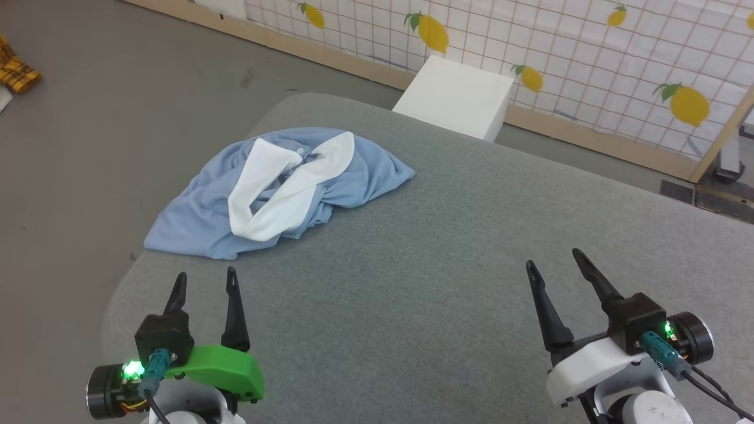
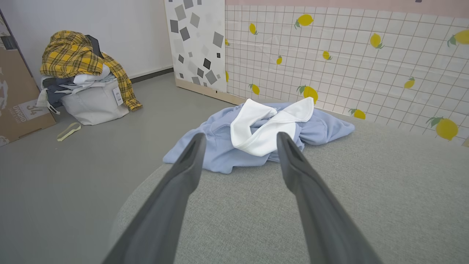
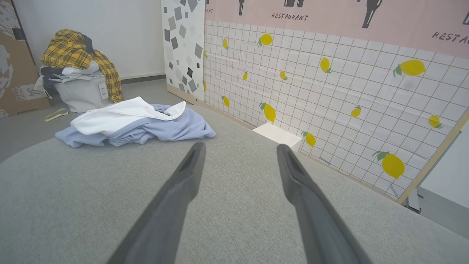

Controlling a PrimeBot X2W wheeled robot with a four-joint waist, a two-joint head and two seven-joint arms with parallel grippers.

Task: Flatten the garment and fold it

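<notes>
The grey table (image 1: 447, 253) carries the garment (image 1: 188, 224) at its far left corner, near the rounded edge. It is a crumpled blue heap with the white collar (image 1: 271, 215) twisted across the top, and its near hem lies close to the table's left side. Nothing about it is flat yet, so the task looks to be at its very start, with the reach-in before the first spread. The left gripper (image 1: 206, 271) hovers just short of the heap with its fingers spread wide and nothing between them. The right gripper (image 1: 554, 257) is spread and empty too, well apart from the cloth over bare table. The next move probably calls for both arms to go forward and left. Each should pinch a separate blue edge rather than the collar, then draw the heap toward the middle of the table, where there is room to open it out. On the floor beyond, seen from the left wrist, a cardboard box (image 2: 14, 110) stands at the edge, and its contents cannot be told. Beside it a pale bag (image 2: 93, 104) is heaped with clothes, a yellow plaid shirt (image 2: 67, 55) on top and dark and white pieces under it. A white box (image 1: 456, 97) sits against the lemon-print wall, apparently closed.
</notes>
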